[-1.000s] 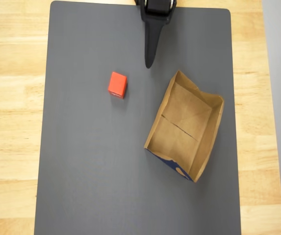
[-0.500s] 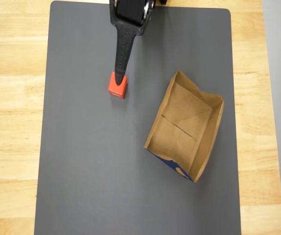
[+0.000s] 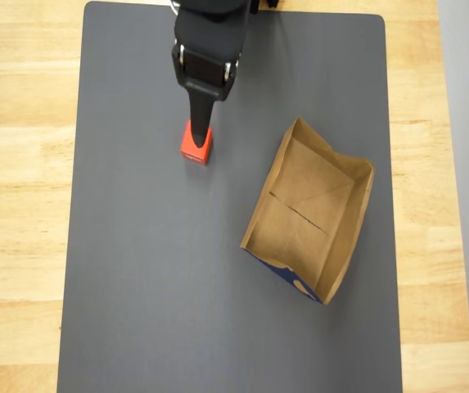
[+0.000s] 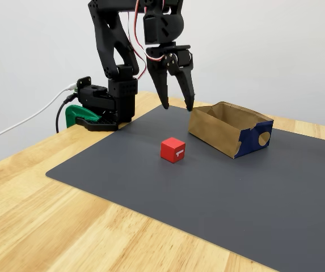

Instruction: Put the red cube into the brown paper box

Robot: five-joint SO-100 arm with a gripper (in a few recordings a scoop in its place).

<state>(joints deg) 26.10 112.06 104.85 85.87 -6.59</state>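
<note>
I take the brown paper box (image 3: pixel 309 211) as my landmark. It sits on the dark grey mat (image 3: pixel 152 311), which lies on a light wooden table (image 3: pixel 21 164). In the overhead view the box is turned at an angle, its open top showing a creased brown floor and low walls. In the fixed view (image 4: pixel 230 129) I can see the dark blue print on the end wall facing the camera's right.

The red cube (image 3: pixel 196 144) rests on the mat to the left of the box in the overhead view, well apart from it and level with the box's upper corner. In the fixed view the cube (image 4: pixel 173 149) sits in front of and left of the box, with a white mark on the face turned toward the camera; I can't read the letter clearly.

The gripper (image 4: pixel 177 105) hangs in the air above the mat, pointing down, to the left of the box and behind the cube in the fixed view. Its two black fingers are spread apart with a clear gap between the tips, and they hold nothing. In the overhead view the gripper (image 3: pixel 199 131) overlaps the cube's upper edge, with the arm's black body reaching in from the top edge of the picture.

The arm's base (image 4: pixel 102 105) stands at the table's far left edge, away from the box, with a green clamp (image 4: pixel 78 115) and cables beside it.
</note>
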